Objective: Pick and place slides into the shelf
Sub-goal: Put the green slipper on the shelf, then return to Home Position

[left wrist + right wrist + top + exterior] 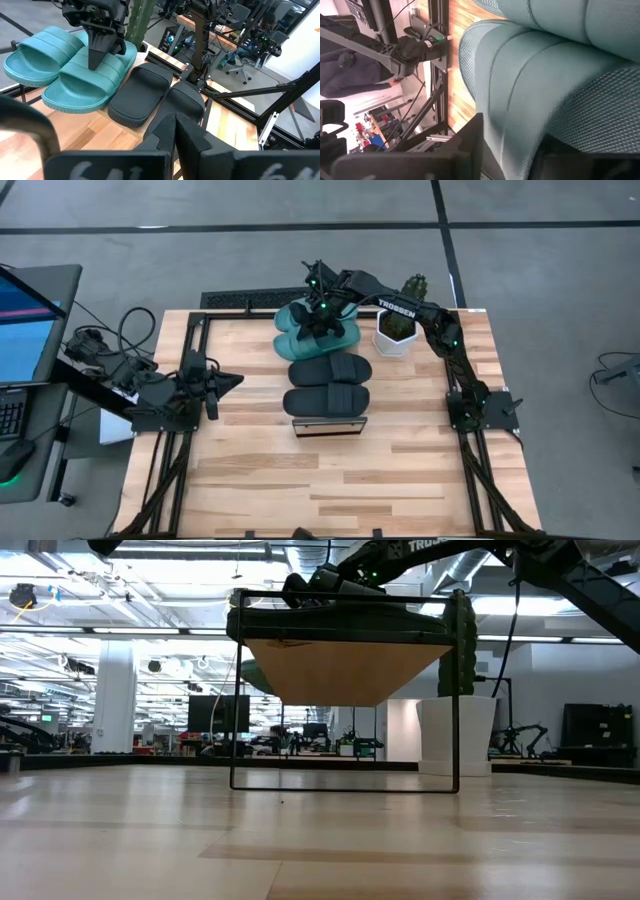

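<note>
Reaching over the far end of the shelf (328, 426), the right gripper (320, 318) sits on the strap of the nearer teal slide (332, 339), its fingers straddling that strap and opening, though the right wrist view is too tight on the rubber to show how far. All four slides look to be lying side by side on the shelf top: the second teal slide (300, 318) at the far end, then its mate, then two black slides (330, 370) toward the near end. By that layout the placing seems nearly finished, with only the release and withdrawal left. The left gripper (228, 383) waits well to the left of the shelf with its fingers drawn together on nothing. From the low view only the shelf's underside and thin frame show, so whether each sole lies flat is hidden; a potted cactus (398, 327) stands just beside the shelf's far right.
</note>
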You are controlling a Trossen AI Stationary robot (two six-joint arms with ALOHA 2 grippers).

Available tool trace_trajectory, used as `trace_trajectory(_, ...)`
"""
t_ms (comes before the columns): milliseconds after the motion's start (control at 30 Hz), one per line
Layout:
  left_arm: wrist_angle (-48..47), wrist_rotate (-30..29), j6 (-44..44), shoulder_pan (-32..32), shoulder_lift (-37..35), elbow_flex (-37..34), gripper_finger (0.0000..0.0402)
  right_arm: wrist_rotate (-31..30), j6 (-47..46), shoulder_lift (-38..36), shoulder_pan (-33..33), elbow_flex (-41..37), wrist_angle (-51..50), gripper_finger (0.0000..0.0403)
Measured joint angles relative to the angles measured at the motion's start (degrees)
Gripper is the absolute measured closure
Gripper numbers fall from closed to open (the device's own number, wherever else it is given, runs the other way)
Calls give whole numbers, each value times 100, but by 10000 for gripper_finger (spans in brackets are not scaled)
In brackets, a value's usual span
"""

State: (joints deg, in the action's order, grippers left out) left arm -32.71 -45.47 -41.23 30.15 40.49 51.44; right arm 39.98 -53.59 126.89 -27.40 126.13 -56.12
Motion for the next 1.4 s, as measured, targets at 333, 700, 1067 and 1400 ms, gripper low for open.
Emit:
trace_trajectory(333, 2, 32, -4, 0, 2, 0, 401, 40, -40, -4, -11, 0, -15, 221)
trace_trajectory(700, 2, 129, -38, 0, 1, 0, 401, 88, 5, -15, -32, 0, -39, 179)
trace_trajectory(1067, 4, 42, -38, 0, 1, 0, 402, -58, 64, -423, -234, 0, -274, 179)
trace_trajectory(1400, 11, 8, 183, 0, -251, 0, 401, -428, 365, -1422, -367, 2, -1152, 179)
